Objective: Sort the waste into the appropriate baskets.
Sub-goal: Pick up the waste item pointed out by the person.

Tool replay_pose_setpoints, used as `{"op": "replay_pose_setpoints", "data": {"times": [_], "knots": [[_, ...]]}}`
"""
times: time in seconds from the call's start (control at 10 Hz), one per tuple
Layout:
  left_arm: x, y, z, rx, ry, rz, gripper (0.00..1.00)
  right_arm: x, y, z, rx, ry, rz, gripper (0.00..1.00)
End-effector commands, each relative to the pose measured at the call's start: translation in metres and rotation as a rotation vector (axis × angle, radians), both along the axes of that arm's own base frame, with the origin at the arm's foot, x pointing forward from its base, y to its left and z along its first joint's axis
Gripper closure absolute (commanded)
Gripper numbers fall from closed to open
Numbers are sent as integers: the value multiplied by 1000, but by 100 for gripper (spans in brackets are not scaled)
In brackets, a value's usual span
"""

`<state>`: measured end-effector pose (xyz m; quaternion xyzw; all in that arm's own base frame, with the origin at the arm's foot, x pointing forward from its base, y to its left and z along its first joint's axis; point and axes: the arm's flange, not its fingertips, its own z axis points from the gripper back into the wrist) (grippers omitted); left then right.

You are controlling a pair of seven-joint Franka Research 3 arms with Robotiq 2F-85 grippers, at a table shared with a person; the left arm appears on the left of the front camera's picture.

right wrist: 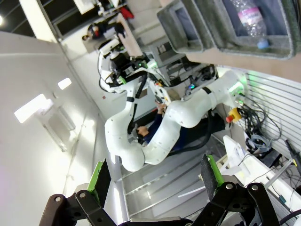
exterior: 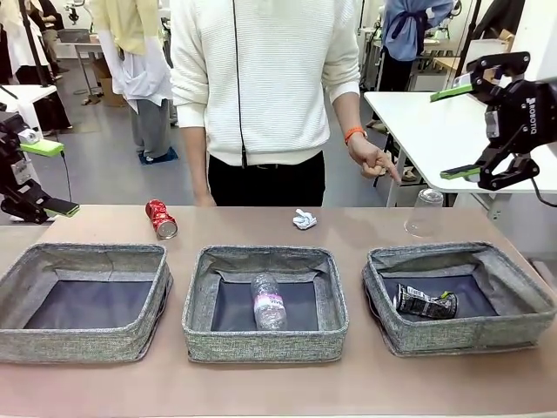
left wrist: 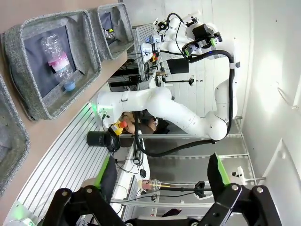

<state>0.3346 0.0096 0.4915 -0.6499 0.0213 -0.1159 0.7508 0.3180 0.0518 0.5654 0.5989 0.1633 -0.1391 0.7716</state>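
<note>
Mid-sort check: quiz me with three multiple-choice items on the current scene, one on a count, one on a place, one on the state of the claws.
1. How many waste pieces lie loose on the table?
A) one B) three C) five

2. Where is the clear plastic bottle?
A) on the table B) in the middle basket C) on the floor

3. How do the left claw and right claw stand?
A) both open, holding nothing B) left shut on the bottle C) both shut

Answers:
1 B: the red can, paper wad and clear cup sit along the table's far side.
2 B: it lies on that basket's dark lining.
3 A: both sets of jaws stand wide apart in the air with nothing between them.
</note>
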Motion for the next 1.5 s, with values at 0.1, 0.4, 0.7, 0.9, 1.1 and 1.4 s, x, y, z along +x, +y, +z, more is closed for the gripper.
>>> {"op": "replay_pose_setpoints", "data": {"times": [0.1, 0.4, 0.7, 0.9, 1.1, 1.4], "knots": [[-1, 1, 0, -1, -13, -16, 0, 2, 1, 2, 27, -23, 5, 0], [-1, 1, 0, -1, -13, -16, 0, 0, 0, 0, 0, 0, 0, 0], [-1, 1, 0, -1, -13, -16, 0, 33, 12, 10, -577, -786, -303, 0], [-1, 1, 0, -1, -13, -16, 0, 27, 27, 27, -955, -1093, -727, 0], [-1, 1, 0, -1, -13, -16, 0, 27, 37, 21, -1207, -1154, -804, 0], [-1, 1, 0, -1, -13, -16, 0, 27, 20, 50, -566, -826, -345, 0]]}}
